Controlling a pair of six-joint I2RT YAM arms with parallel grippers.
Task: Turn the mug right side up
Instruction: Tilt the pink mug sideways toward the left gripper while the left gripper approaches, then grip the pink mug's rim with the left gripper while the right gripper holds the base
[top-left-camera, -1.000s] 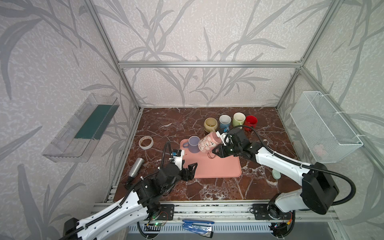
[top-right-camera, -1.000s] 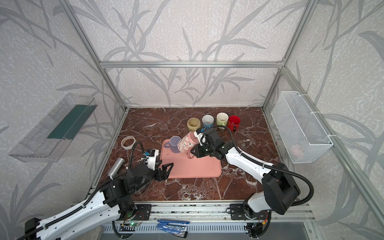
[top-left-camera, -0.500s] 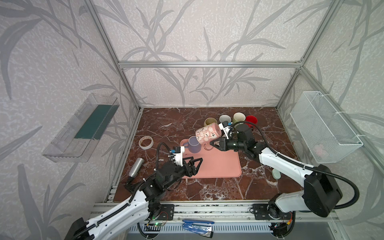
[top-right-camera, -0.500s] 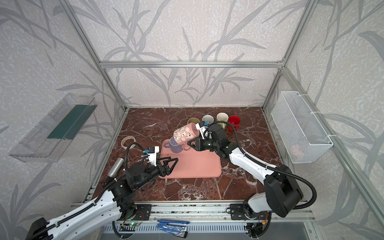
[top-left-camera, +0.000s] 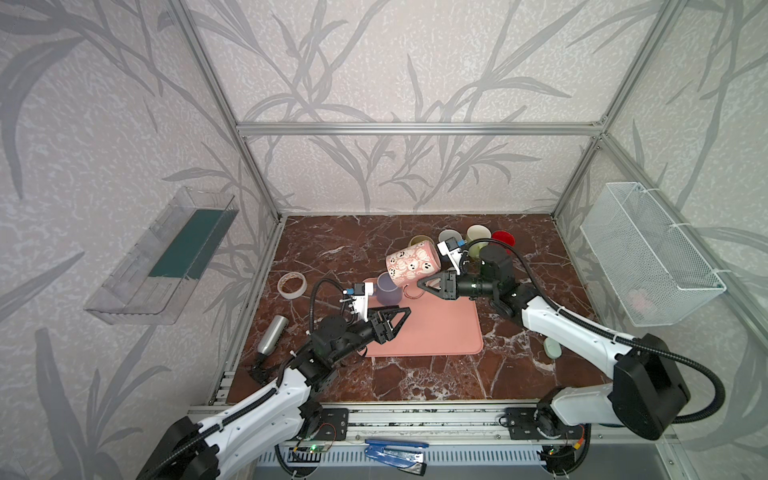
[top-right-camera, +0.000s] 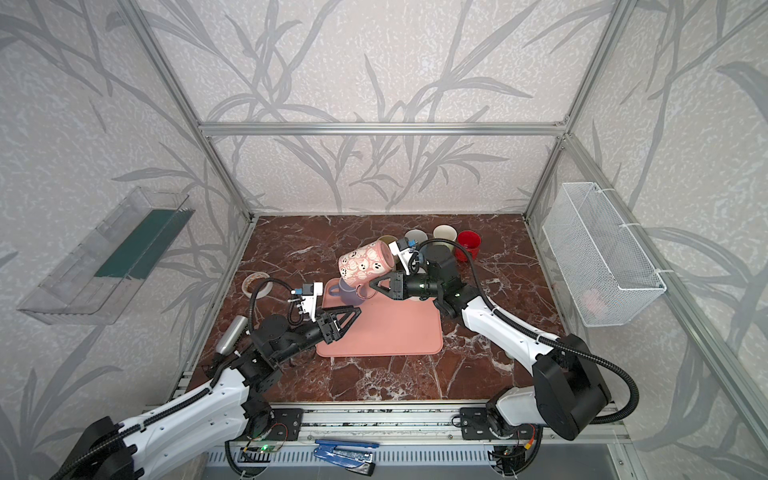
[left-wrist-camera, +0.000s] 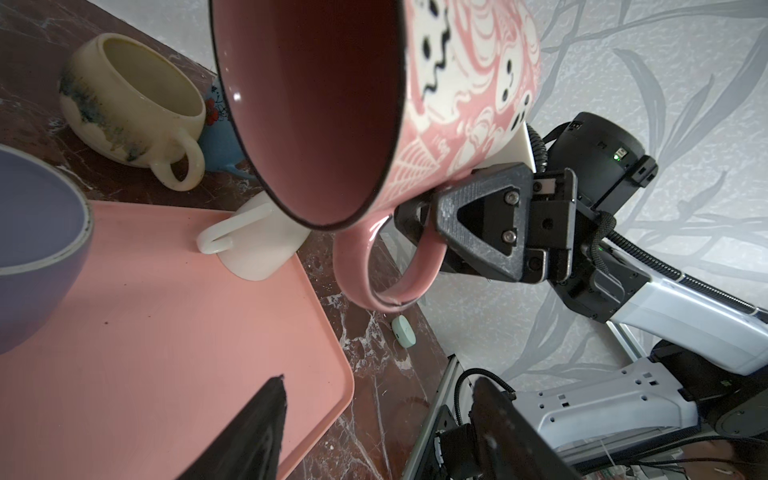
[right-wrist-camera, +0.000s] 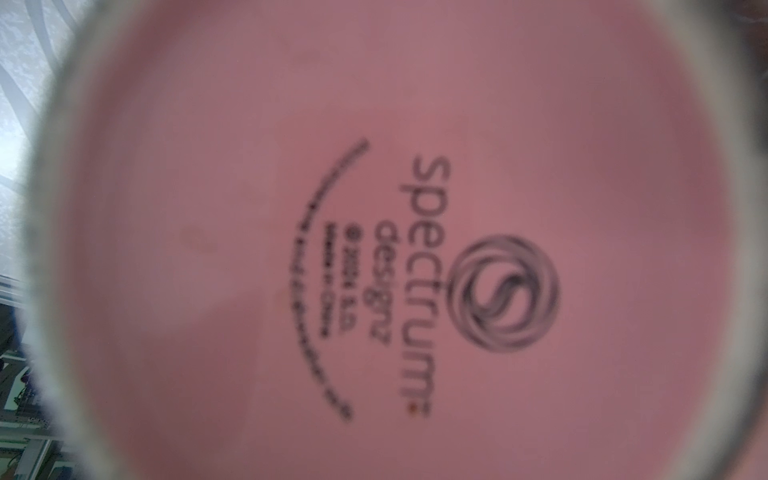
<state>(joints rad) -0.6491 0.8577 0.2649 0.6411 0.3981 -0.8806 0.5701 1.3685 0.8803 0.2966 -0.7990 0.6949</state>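
The mug (top-left-camera: 411, 266) (top-right-camera: 363, 264) is pink with white ghost faces. It hangs in the air over the back edge of the pink mat (top-left-camera: 436, 332), tipped on its side with its mouth towards the front left. My right gripper (top-left-camera: 419, 284) (top-right-camera: 374, 286) is shut on the mug's handle (left-wrist-camera: 374, 270). The right wrist view shows only the mug's printed base (right-wrist-camera: 374, 208). My left gripper (top-left-camera: 401, 316) (top-right-camera: 355, 313) (left-wrist-camera: 380, 380) hovers open over the mat's front left, below the mug's mouth, holding nothing.
A purple mug (top-left-camera: 388, 289) stands on the mat just under the pink one. A white mug (left-wrist-camera: 262, 245) lies to the right of it. Several mugs (top-left-camera: 478, 232) line the back. A tape roll (top-left-camera: 292, 284), metal cylinder (top-left-camera: 272, 332) and mint object (top-left-camera: 552, 347) lie around the mat.
The right gripper has lifted the pink mug off the mat and tipped it further onto its side. The left gripper has risen and reached over the mat, its jaws somewhat narrower.
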